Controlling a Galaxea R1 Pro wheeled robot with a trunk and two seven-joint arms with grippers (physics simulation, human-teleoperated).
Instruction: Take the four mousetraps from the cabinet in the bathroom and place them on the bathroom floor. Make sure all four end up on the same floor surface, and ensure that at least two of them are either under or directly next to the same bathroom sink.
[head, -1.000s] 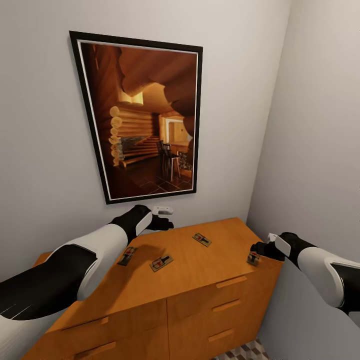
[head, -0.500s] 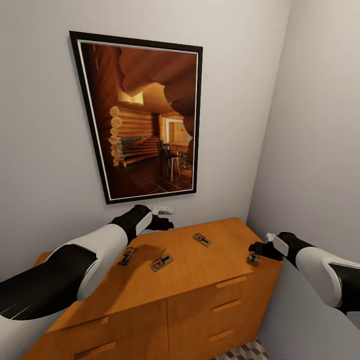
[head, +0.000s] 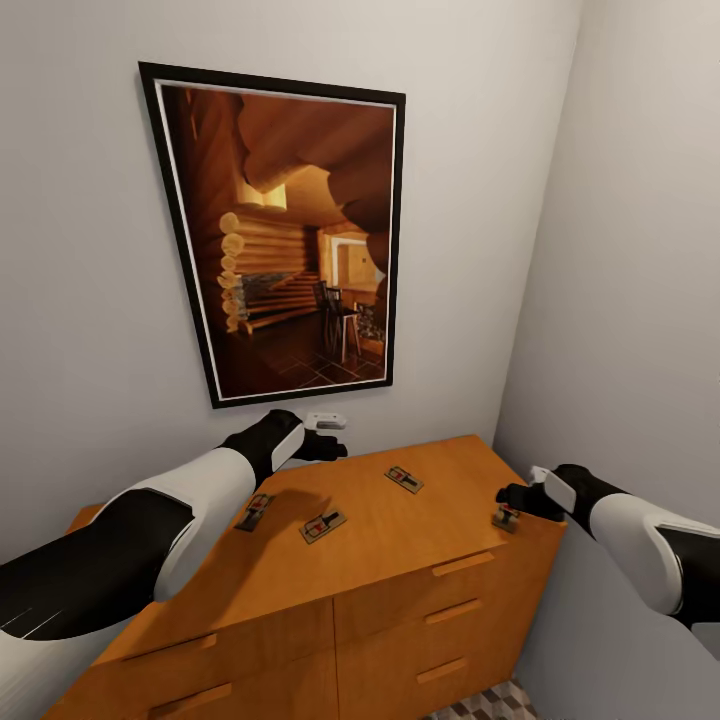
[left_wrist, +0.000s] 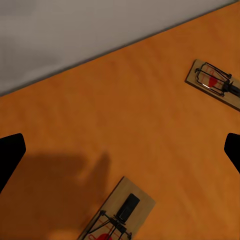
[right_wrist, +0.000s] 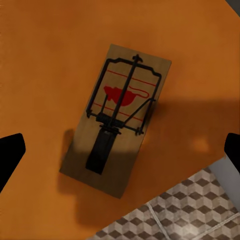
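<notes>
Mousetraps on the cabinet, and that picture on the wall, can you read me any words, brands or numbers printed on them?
None can be read.
Mousetrap near the right gripper: red lines and a red shape on the wood, no letters.
The other mousetraps: markings too small to read.
Framed picture: log cabin interior, no text.
Cabinet: plain wood, no label.

**Both arms reaching forward, jaws spread**

The left arm stretches forward and inward, white forearm into a black wrist, its left gripper (head: 335, 447) pointing down at the cabinet top — in the left wrist view its two dark fingertips (left_wrist: 11, 155) sit wide apart, holding nothing. The right arm comes in from the side, elbow bent, and the right gripper (head: 510, 497) angles downward — fingertips (right_wrist: 10, 157) likewise parted.
</notes>
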